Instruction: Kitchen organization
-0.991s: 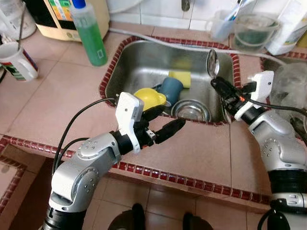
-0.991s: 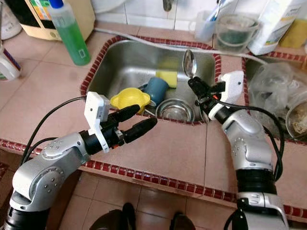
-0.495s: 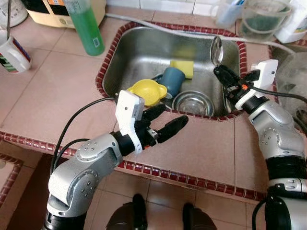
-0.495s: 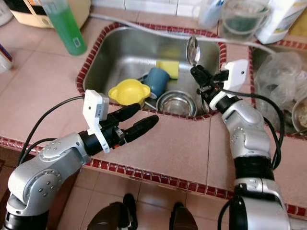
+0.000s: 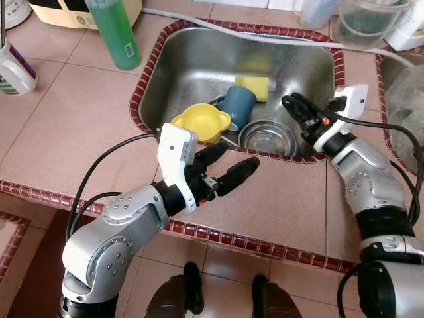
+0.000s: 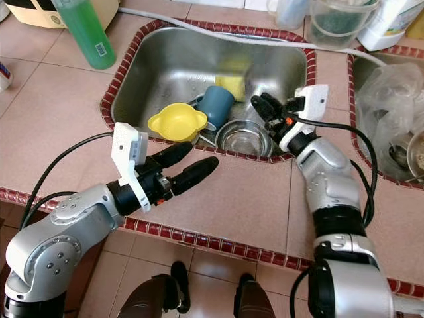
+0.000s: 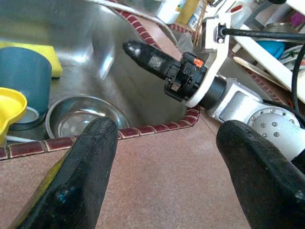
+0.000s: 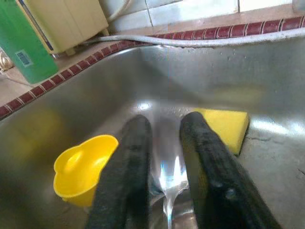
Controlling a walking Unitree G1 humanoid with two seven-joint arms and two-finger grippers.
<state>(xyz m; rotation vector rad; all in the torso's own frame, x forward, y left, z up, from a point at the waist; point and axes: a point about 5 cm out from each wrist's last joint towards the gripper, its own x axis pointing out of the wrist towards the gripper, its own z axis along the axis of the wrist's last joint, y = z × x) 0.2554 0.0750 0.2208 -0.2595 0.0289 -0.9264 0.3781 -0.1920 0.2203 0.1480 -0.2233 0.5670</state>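
The steel sink (image 5: 185, 53) holds a yellow bowl (image 5: 201, 122), a blue cup (image 5: 240, 106) on its side, a yellow sponge (image 5: 256, 86) and a steel bowl (image 5: 267, 138). My right gripper (image 5: 293, 106) reaches low over the sink's right side, above the steel bowl. Its fingers are close together, and in the right wrist view a strip of shiny metal, the spoon (image 8: 167, 191), sits between them. My left gripper (image 5: 237, 159) hovers open and empty over the tiled counter just in front of the sink.
A green soap bottle (image 5: 114, 30) stands left of the sink and a mug (image 5: 14, 63) further left. A hose (image 5: 232, 33) runs along the back rim. A clear container (image 5: 361, 20) is behind, and plastic bags (image 6: 391, 99) lie at right.
My right gripper has dropped from above the sink's right rim down into the sink, and the spoon no longer stands upright above it. The left gripper has hardly moved; the camera shifted.
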